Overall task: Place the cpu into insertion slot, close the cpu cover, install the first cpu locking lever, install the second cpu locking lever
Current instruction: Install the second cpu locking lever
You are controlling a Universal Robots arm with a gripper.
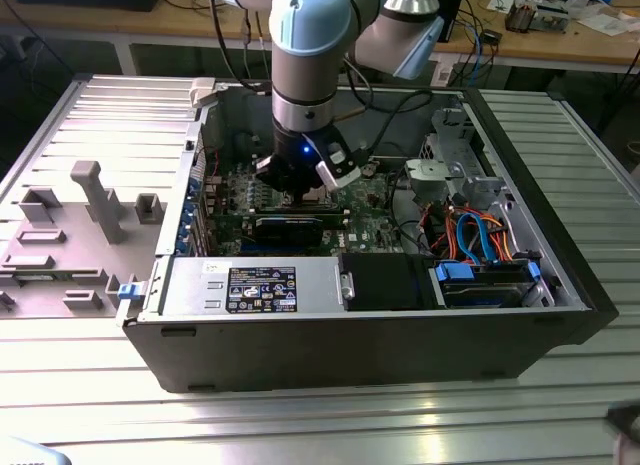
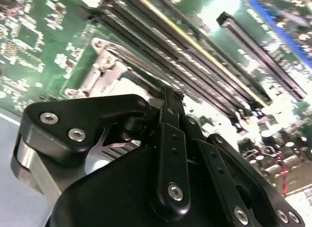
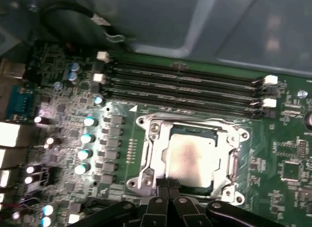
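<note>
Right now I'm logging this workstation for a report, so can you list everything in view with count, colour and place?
Open grey metal computer case: one, lying on the ribbed metal table.
Green circuit board: one, inside the case.
Silvery-grey square cpu: one, seated in the grey-rimmed insertion slot.
Silvery metal cpu cover frame: one, lying around the cpu.
Long black memory slots: four, beside the socket.
Orange and blue cables: a bundle, exterior view's right.
Black hand: one, at the socket's edge.

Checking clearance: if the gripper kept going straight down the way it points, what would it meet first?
Probably the near edge of the silvery square cpu cover just ahead of the gripper, though depth is unclear.
</note>
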